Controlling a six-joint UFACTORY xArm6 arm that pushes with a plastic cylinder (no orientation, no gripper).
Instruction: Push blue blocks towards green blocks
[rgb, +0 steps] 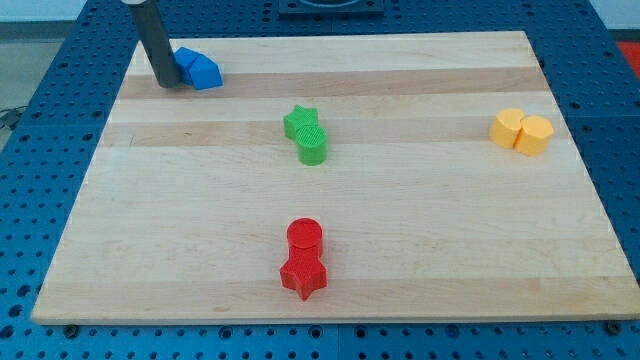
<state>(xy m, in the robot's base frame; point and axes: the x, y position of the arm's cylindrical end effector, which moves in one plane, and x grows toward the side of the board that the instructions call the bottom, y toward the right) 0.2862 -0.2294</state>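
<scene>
A wooden table is seen from above and slightly from the front, with 4 pairs of blocks spread across it. Near the view's top left corner, 2 blue blocks lie pressed together; their exact shapes are hard to make out, though the one on the view's right looks like a small house-shaped piece. My tip is set down on the table just at the view's left of these blue blocks, touching or very nearly touching the nearer one. No gripper is fitted to this arm, so nothing is clasped or released; the rod only bears against things from the side.

The 2 green blocks, a green star and a green cylinder, sit touching each other near the middle of the table, the star towards the view's top. They lie well apart from the blue pair, towards the view's right and somewhat towards the view's bottom.

The relation that matters is this line-up: tip, then blue blocks, then green blocks, running from the view's top left towards the centre. The tip is judged to be already on the far side of the blue pair from the green pair, so a push towards the view's right and slightly downward would be called for. Because 2 loose blocks are being driven at once, one may slip off sideways.

A red cylinder and red star rest near the view's bottom, and 2 yellow blocks lie at the view's right, both pairs clear of that line.
</scene>
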